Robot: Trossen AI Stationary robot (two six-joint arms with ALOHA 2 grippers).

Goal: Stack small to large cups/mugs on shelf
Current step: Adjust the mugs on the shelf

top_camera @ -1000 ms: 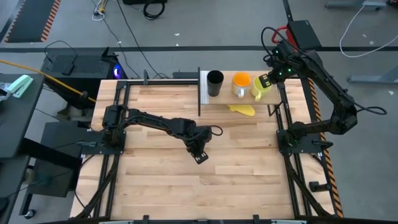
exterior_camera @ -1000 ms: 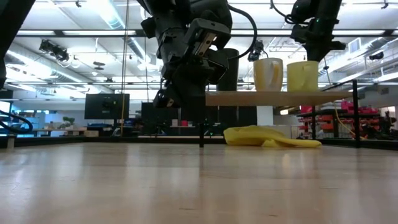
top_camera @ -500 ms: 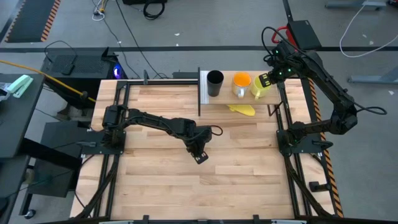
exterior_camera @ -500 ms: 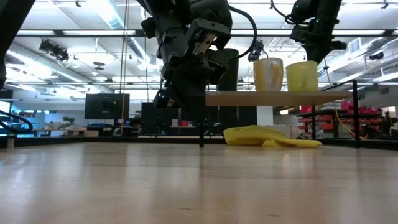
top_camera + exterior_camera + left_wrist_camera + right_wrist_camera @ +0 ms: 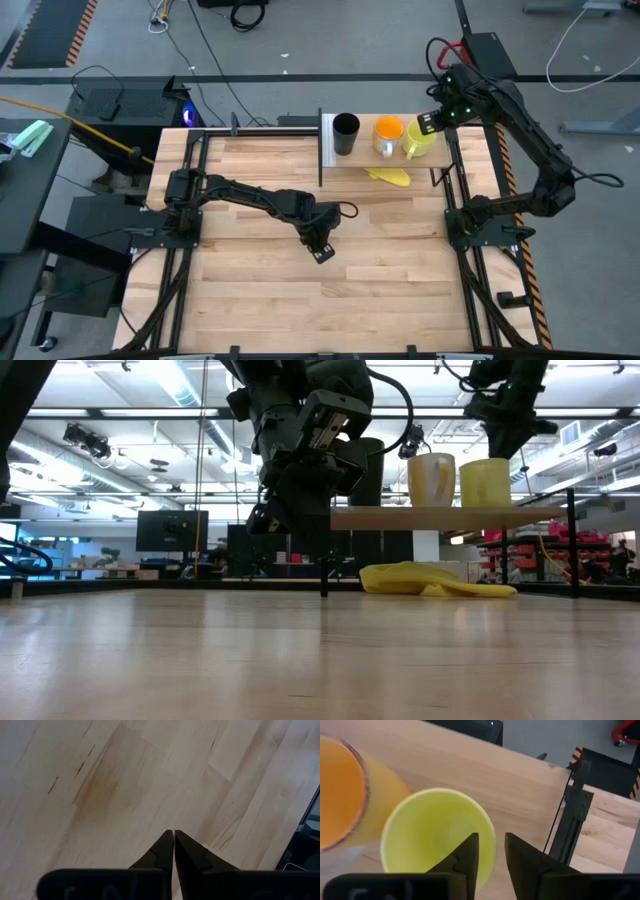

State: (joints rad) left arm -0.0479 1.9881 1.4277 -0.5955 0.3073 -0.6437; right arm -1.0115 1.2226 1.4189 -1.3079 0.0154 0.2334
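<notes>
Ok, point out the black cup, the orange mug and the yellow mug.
black cup (image 5: 345, 126), high view, on its dark open top.
orange mug (image 5: 388, 128), high view, on its orange inside.
yellow mug (image 5: 486, 483), low view, on its side wall.

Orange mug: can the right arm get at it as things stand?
Probably yes. The right gripper hangs open over the yellow mug on the shelf, and the orange mug stands right beside it, open from above. The yellow mug crowds one side, so room for fingers is tight there.
</notes>
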